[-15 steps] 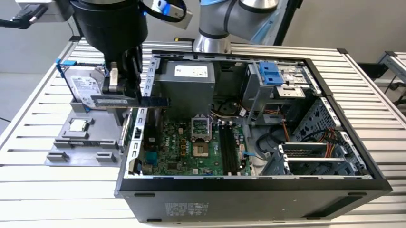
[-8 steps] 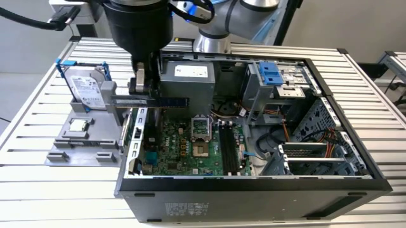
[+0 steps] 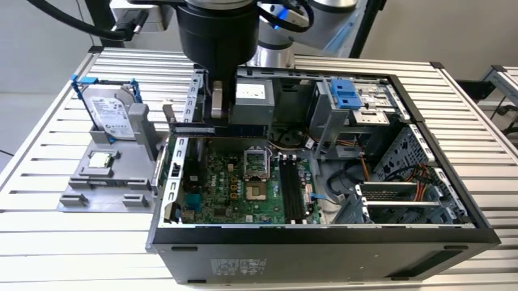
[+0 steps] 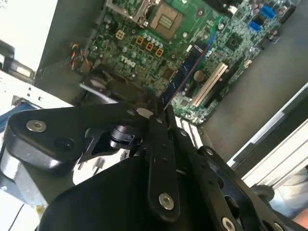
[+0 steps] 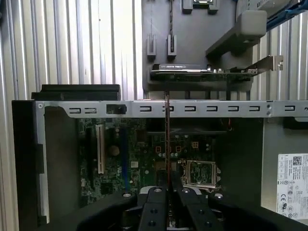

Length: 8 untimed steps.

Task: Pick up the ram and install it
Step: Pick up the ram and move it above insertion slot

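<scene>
Tool (image 5: 167,182) clamped on the ram (image 5: 167,139), held over the open computer case (image 3: 324,237).

In both wrist views the tool's fingers (image 4: 155,126) are pressed together on the ram near its middle, and the thin stick juts out on both sides of the fingers. The green motherboard (image 5: 139,149) lies beyond the tool, inside the case. Its processor socket (image 5: 198,173) sits just beside the ram's line. In the exterior view, the hard drive (image 3: 111,112) stands on the slatted worktop (image 3: 461,103), to the exterior view's left of the tool.
</scene>
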{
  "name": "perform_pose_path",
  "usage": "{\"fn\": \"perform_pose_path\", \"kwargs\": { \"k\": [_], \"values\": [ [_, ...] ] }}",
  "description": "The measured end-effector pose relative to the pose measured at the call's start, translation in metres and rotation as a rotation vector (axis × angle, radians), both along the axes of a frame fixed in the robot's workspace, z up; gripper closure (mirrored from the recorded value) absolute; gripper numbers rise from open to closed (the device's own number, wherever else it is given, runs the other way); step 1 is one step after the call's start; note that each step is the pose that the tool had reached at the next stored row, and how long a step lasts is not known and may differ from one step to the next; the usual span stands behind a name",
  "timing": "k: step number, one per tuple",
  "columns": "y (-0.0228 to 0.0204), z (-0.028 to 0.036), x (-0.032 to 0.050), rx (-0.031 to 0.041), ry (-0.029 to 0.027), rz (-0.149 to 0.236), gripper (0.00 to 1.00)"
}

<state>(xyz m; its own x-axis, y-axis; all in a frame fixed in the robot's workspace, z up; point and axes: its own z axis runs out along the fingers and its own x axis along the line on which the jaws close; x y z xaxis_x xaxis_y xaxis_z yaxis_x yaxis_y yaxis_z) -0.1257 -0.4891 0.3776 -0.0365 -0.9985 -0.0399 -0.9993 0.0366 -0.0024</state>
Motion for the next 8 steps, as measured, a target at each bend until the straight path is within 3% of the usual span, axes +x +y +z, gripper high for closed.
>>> {"fn": "perform_pose_path", "kwargs": {
  "k": [8],
  "values": [
    [0.0,0.0,0.0364,0.0,0.0005,0.0,1.0]
  ]
}}
